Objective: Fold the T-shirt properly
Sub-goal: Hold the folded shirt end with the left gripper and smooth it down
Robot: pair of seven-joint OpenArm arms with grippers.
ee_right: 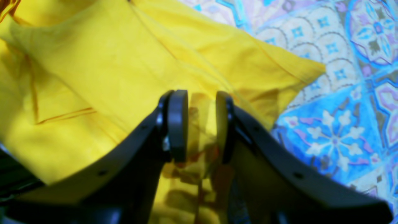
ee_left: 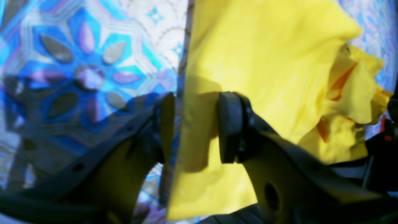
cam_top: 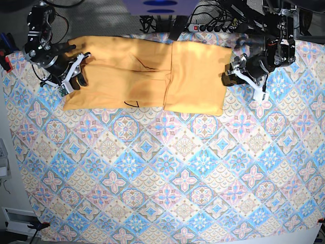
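Left wrist view: the left hand (ee_left: pixel 194 127) has its jaws parted around the straight edge of the shirt (ee_left: pixel 267 62). One pad sits on the cloth side and the other over the table (ee_left: pixel 80 62), with a clear gap, so nothing is pinched yet. Toward 3 o'clock the cloth bunches into loose folds.

Right wrist view: the right hand (ee_right: pixel 201 124) is narrowly parted, and a thin layer of shirt (ee_right: pixel 102 65) lies between the pads. Whether they press it I cannot tell. A hemmed corner points to 3 o'clock, with bare table (ee_right: pixel 342 124) beyond it.

Base view: the shirt (cam_top: pixel 142 76) lies as a wide band along the table's (cam_top: pixel 167 183) 12 o'clock edge, already doubled, with an overlapping panel right of centre. The right hand (cam_top: pixel 76 71) is at its 9 o'clock end and the left hand (cam_top: pixel 234 72) at its 3 o'clock end. I judge the step to be gripping both ends for a further fold. The next move calls for both hands to close firmly on all layers, then lift evenly. Open room lies toward 6 o'clock. The 12 o'clock edge is close, with cables just past it.
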